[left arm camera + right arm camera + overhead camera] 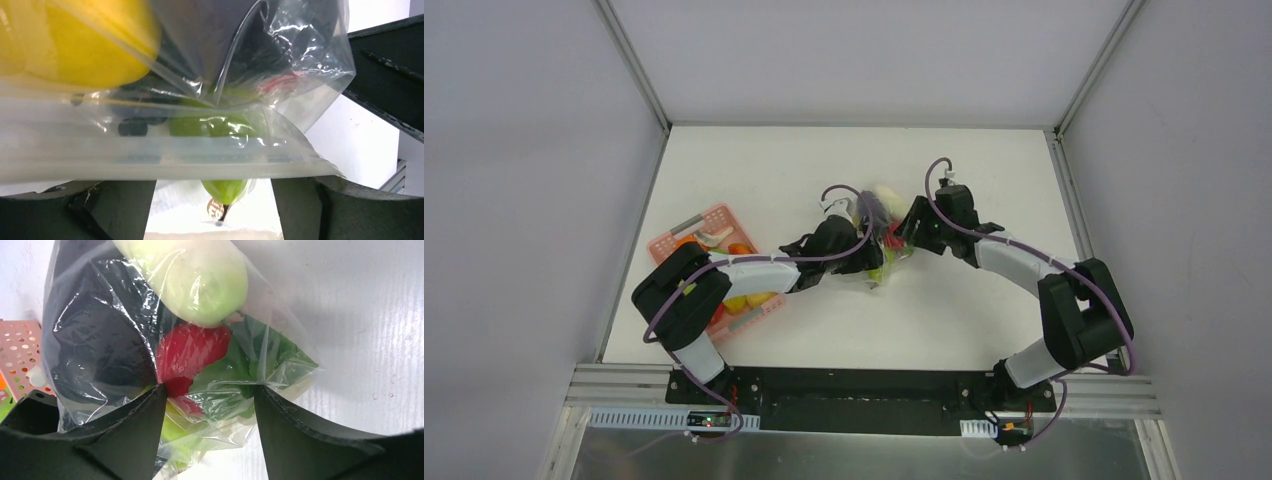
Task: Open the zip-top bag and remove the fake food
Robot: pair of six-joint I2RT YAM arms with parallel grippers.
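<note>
**A:** Where is the zip-top bag?

**B:** Over the worktop, just right of the pink basket, between both arms. The fake food is inside, and the bag looks zipped shut.

**A:** And the claws?

**B:** The left claw is spread, with the zip strip across its fingers, likely lining up on one lip. The right claw straddles the bag's end farthest from the basket, probably to anchor it. I cannot tell whether it pinches.

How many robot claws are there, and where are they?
2. The left claw is at the left side of the zip-top bag, reaching over from near the pink basket. The right claw is at the bag's right side. None seem hidden.
</note>
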